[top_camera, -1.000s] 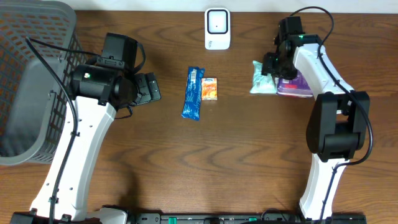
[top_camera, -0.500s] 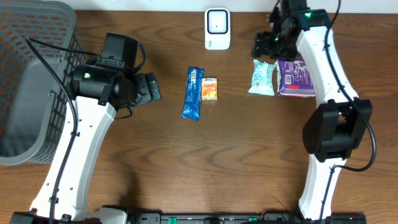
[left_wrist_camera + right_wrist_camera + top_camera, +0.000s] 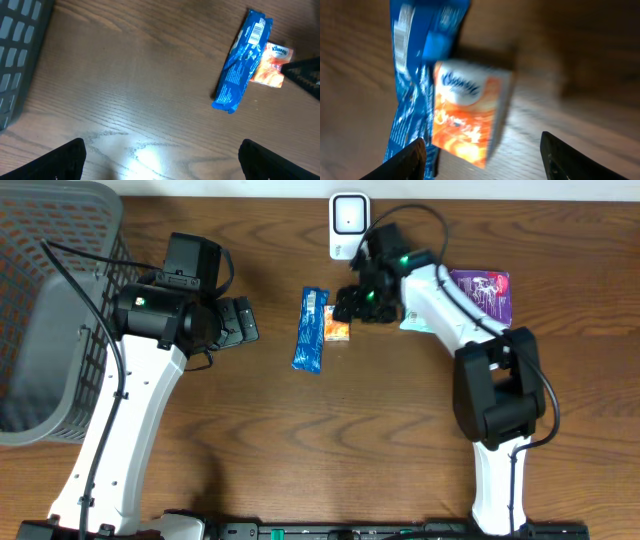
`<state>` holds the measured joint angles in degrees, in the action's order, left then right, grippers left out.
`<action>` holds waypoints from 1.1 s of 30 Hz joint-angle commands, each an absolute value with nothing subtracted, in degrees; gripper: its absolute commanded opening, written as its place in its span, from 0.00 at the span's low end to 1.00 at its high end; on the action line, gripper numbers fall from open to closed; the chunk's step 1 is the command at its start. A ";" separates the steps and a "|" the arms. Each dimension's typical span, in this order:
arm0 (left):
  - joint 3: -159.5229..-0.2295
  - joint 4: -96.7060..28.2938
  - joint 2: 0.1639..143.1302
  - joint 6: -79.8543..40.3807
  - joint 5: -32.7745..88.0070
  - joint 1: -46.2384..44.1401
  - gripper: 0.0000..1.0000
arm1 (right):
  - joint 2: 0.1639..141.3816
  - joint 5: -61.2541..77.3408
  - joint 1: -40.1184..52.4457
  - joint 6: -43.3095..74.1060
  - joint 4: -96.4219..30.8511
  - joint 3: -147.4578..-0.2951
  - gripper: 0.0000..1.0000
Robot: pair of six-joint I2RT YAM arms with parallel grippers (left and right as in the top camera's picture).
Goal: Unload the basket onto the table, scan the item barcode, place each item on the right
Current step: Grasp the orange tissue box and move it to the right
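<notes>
end effector on the right (image 3: 482, 150) spread wide above orange tissue pack (image 3: 470, 117); left end effector (image 3: 161, 151) wide and empty.

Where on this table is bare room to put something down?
Bare wood lies in front of the blue packet, between the left arm and right arm. It is crowded from the scanner across the orange pack to the purple pack.

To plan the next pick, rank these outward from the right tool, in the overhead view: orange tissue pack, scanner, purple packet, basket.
1. orange tissue pack, just beside the right tool
2. scanner, table's far edge
3. purple packet, at the right
4. basket, far left
</notes>
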<state>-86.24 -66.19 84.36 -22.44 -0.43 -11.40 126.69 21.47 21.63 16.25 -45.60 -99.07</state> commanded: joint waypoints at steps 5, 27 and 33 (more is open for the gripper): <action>-86.67 -66.41 84.23 -22.09 -1.58 -11.16 0.98 | 126.34 19.29 25.23 20.95 -43.99 -97.71 0.63; -86.67 -66.41 84.23 -22.09 -1.58 -11.16 0.98 | 126.32 4.34 22.63 24.60 -40.73 -91.98 0.43; -86.67 -66.41 84.23 -22.09 -1.58 -11.16 0.98 | 126.32 2.94 16.86 21.89 -44.84 -94.70 0.43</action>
